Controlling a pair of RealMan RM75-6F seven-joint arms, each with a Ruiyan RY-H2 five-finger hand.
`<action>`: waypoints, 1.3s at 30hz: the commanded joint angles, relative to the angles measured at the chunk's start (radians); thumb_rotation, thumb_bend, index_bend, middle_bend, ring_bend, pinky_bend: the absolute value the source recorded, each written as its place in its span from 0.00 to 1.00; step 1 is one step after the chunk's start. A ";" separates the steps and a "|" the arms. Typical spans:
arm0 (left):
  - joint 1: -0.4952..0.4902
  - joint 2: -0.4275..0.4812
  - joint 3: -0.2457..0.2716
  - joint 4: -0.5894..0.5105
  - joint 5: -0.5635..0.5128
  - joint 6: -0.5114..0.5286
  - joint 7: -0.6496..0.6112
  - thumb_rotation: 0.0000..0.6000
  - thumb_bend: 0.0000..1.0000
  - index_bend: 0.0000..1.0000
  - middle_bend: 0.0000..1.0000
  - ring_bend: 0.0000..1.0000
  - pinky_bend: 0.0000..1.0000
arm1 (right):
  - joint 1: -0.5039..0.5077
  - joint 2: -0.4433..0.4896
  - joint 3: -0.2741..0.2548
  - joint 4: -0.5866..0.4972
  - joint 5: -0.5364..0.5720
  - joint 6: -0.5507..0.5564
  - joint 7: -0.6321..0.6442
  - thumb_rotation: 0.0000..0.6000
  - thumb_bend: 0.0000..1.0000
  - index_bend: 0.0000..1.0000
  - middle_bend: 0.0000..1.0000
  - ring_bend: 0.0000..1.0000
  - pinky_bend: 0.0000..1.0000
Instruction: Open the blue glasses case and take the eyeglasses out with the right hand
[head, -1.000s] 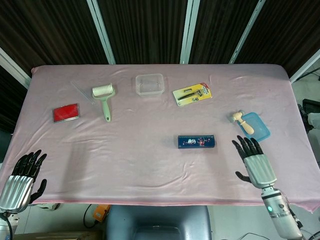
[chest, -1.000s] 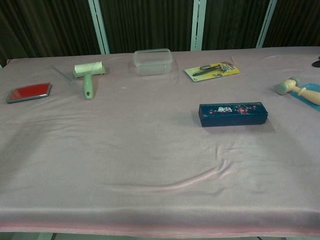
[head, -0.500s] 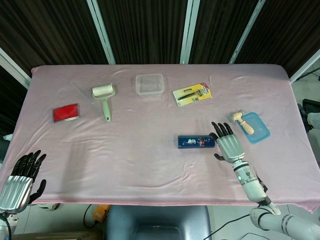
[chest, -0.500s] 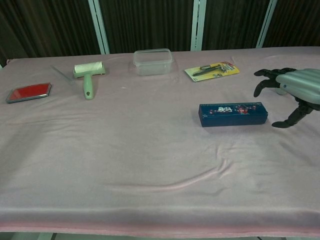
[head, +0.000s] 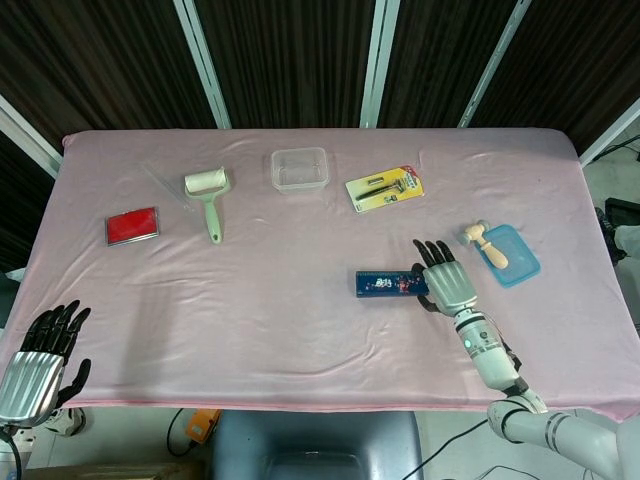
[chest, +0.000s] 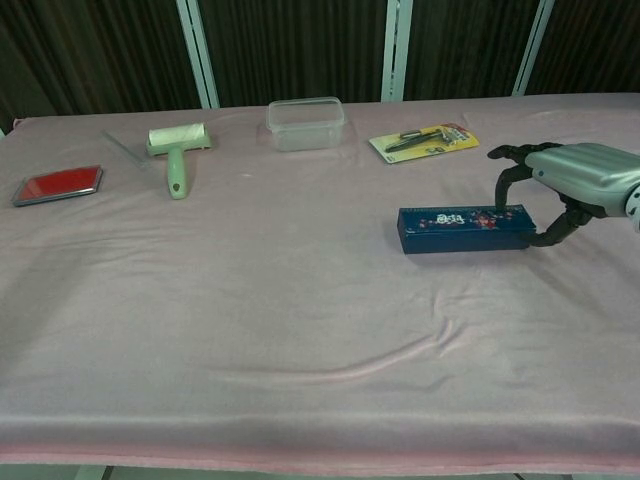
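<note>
Pink table (head: 250, 300) — blue glasses case (head: 391, 284) lies closed, lengthwise left–right.

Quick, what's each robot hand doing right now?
Left robot hand: open, holding nothing.
Right robot hand: open, fingers arched over the end of the blue glasses case, not gripping.

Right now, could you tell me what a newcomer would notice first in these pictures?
Probably the right hand, fingers arched over the right end of the closed blue glasses case on the pink tablecloth. Next, the red pad near the left edge, and the left hand idle at the near-left corner.
</note>
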 joint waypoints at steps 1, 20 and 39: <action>-0.001 0.000 0.000 0.000 0.000 -0.002 0.000 1.00 0.43 0.00 0.00 0.00 0.10 | 0.002 0.001 -0.002 0.000 0.004 0.001 0.000 1.00 0.48 0.55 0.14 0.05 0.02; 0.000 0.001 0.003 0.003 0.006 0.001 -0.003 1.00 0.43 0.00 0.00 0.00 0.10 | 0.016 0.028 -0.014 -0.027 0.039 -0.007 -0.017 1.00 0.58 0.57 0.14 0.05 0.03; -0.005 -0.003 0.000 0.001 -0.012 -0.020 0.006 1.00 0.43 0.00 0.00 0.00 0.10 | 0.126 -0.011 0.074 -0.002 0.209 -0.092 -0.129 1.00 0.58 0.57 0.14 0.05 0.05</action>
